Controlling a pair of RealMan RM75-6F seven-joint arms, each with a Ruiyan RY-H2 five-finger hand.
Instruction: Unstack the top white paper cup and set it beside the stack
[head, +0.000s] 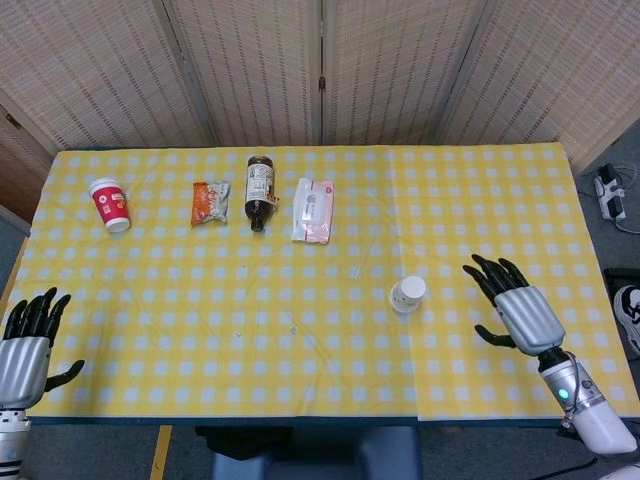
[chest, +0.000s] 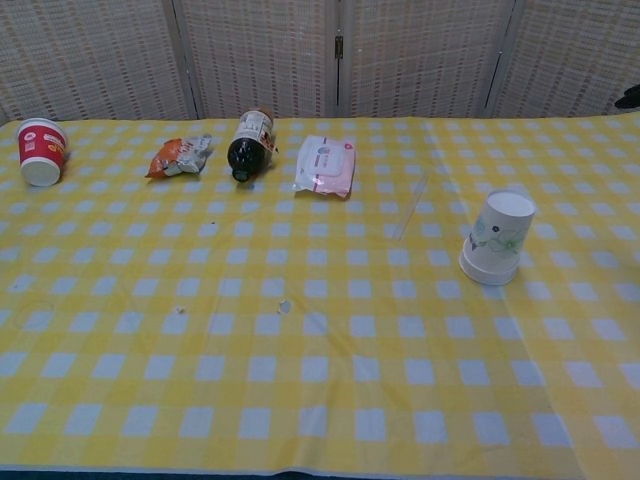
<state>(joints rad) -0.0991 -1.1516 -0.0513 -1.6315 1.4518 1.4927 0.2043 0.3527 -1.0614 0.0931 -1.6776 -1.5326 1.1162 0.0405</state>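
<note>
The stack of white paper cups (head: 407, 294) stands upside down right of the table's middle; in the chest view the stack (chest: 496, 238) shows a green leaf print. My right hand (head: 516, 309) hovers open over the cloth, a short way right of the stack, fingers spread and holding nothing. A dark fingertip (chest: 630, 97) shows at the chest view's right edge. At the near left corner my left hand (head: 27, 340) stays open over the table, far from the cups.
Along the far side lie a red paper cup (head: 110, 204), an orange snack packet (head: 210, 201), a dark bottle (head: 260, 191) on its side and a white-pink wipes pack (head: 313, 210). The yellow checked tablecloth (head: 250, 330) covers the table.
</note>
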